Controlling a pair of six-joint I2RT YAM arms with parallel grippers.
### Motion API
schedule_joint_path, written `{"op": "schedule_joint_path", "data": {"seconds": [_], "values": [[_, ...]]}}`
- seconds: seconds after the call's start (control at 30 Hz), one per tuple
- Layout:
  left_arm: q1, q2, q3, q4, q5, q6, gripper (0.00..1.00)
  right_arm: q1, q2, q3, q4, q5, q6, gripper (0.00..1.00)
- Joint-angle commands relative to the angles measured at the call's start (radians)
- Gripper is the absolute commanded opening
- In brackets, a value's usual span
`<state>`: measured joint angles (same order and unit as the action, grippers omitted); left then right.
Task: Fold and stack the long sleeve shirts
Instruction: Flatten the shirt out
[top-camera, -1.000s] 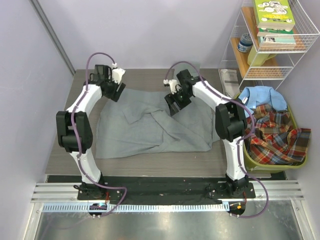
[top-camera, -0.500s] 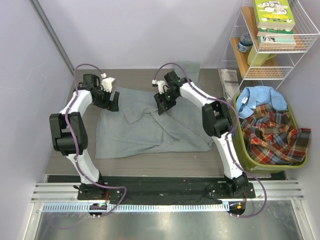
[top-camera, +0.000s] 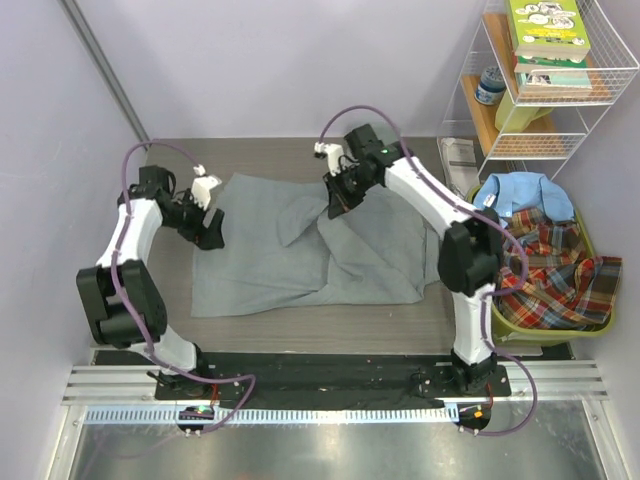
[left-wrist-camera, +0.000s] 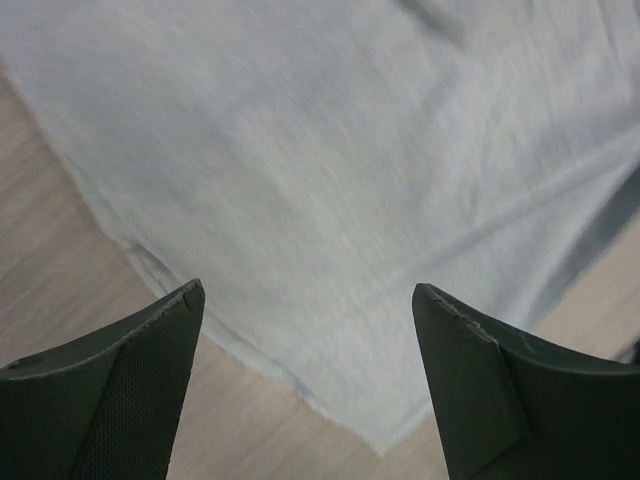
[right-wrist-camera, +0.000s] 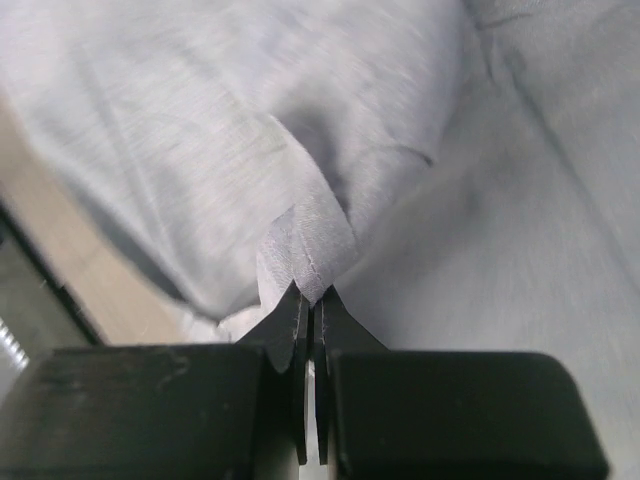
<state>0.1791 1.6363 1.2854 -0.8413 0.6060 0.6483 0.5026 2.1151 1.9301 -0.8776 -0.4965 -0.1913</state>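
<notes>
A plain grey long sleeve shirt (top-camera: 300, 255) lies spread and partly folded on the wooden table (top-camera: 140, 310). My right gripper (top-camera: 336, 203) is shut on a pinched fold of that grey shirt (right-wrist-camera: 310, 245) near its top middle, lifting the cloth a little. My left gripper (top-camera: 210, 232) hangs open at the shirt's left edge, above the grey shirt's corner and hem (left-wrist-camera: 330, 250), with nothing between its fingers (left-wrist-camera: 130, 380). A light blue shirt (top-camera: 520, 195) and a red-green plaid shirt (top-camera: 550, 265) lie in the basket at the right.
A green basket (top-camera: 498, 322) stands at the table's right edge. Behind it is a white wire shelf (top-camera: 600, 110) with books (top-camera: 545, 30) and a jar (top-camera: 490, 85). A paper (top-camera: 459, 155) lies at the back right of the table.
My right gripper closed on a fold of the grey shirt and lifted it a little. My left arm swung nearer, over the shirt's left edge, still open.
</notes>
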Motion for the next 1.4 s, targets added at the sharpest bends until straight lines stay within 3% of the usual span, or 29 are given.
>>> {"op": "schedule_joint_path", "data": {"seconds": [0.0, 0.13, 0.43, 0.57, 0.67, 0.77, 0.97, 1.17, 1.27, 1.37], "values": [[0.002, -0.147, -0.15, -0.245, -0.001, 0.395, 0.83, -0.006, -0.202, -0.114, -0.055, 0.016, -0.049, 0.01], [0.002, -0.245, -0.312, -0.298, -0.104, 0.566, 0.76, -0.01, -0.343, -0.233, -0.078, 0.001, -0.054, 0.01], [0.002, -0.415, -0.569, -0.245, -0.275, 0.738, 0.61, -0.012, -0.616, -0.485, -0.172, -0.083, -0.121, 0.01], [0.002, -0.461, -0.644, -0.174, -0.302, 0.755, 0.59, -0.01, -0.733, -0.575, -0.263, -0.235, -0.247, 0.01], [0.0, -0.457, -0.647, -0.153, -0.296, 0.743, 0.59, -0.01, -0.788, -0.644, -0.423, -0.36, -0.385, 0.01], [0.0, -0.431, -0.621, -0.148, -0.292, 0.712, 0.6, 0.004, -0.849, -0.707, -0.455, -0.358, -0.461, 0.01], [0.002, -0.394, -0.587, -0.168, -0.256, 0.695, 0.63, 0.117, -0.845, -0.72, -0.463, -0.347, -0.488, 0.05], [0.0, -0.408, -0.618, -0.133, -0.267, 0.691, 0.62, 0.223, -0.808, -0.697, -0.485, -0.546, -0.491, 0.11], [0.0, -0.394, -0.604, -0.157, -0.264, 0.7, 0.62, 0.299, -0.779, -0.733, -0.427, -0.594, -0.456, 0.14], [0.0, -0.401, -0.6, -0.182, -0.259, 0.735, 0.62, 0.368, -0.77, -0.796, -0.259, -0.533, -0.329, 0.09]]}}
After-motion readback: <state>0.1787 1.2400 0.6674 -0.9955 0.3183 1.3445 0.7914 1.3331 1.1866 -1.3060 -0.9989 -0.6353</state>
